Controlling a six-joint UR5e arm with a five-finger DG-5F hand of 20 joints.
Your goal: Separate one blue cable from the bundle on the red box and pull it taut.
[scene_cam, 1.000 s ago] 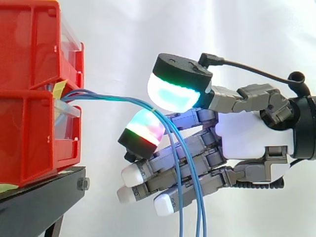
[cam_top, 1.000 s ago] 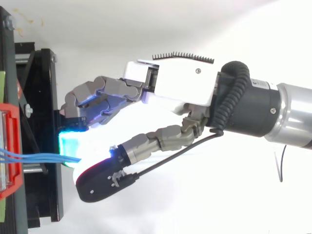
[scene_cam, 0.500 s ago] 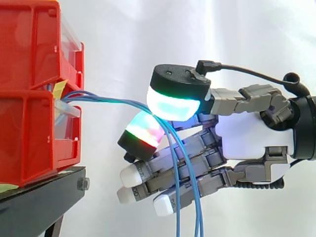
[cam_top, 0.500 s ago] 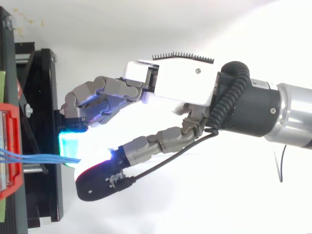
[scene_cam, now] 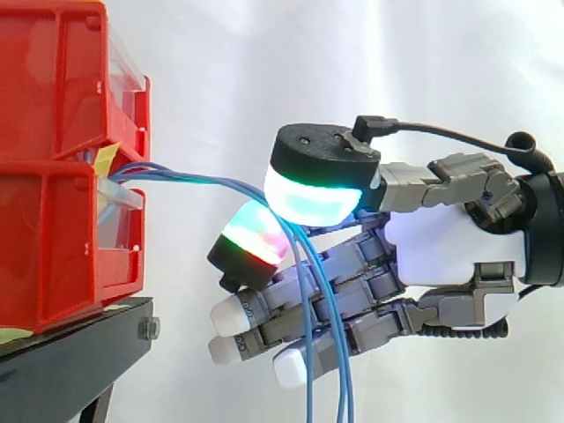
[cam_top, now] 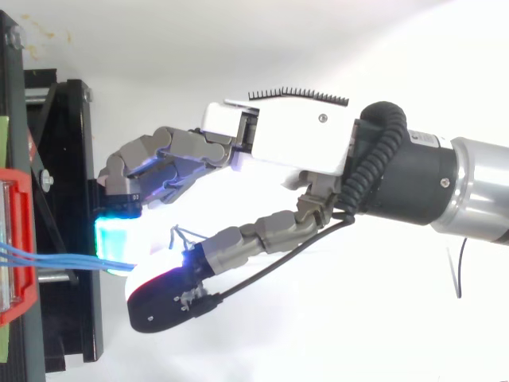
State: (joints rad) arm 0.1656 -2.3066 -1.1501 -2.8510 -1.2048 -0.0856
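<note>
Side and top views of a robot hand (scene_cam: 441, 242) at a stack of red bins. Two red bins, upper (scene_cam: 53, 79) and lower (scene_cam: 53, 247), sit on a black stand (scene_cam: 70, 352) at the left, before a white curtain (scene_cam: 352, 62).

A bundle of blue cables (scene_cam: 203, 181) leaves the front of the lower bin beside a yellow tab (scene_cam: 106, 159). It runs rightward in a shallow arc to the robot hand, which enters from the right.

The thumb pad (scene_cam: 313, 194), glowing cyan and green, is closed down against a finger pad (scene_cam: 256, 233) glowing green, magenta and red. The cables pass between the two and are pinched there. How many strands lie in the pinch cannot be told.

Beyond the pinch, the strands hang down across the front of the other fingers and leave the lower edge of the side view. The white fingertips (scene_cam: 231, 315) of those fingers point toward the bins and are apart from them.

In the top view the cables (cam_top: 56, 256) run from the bin at the left edge to the glowing pads, with the fingers curled over them.
</note>
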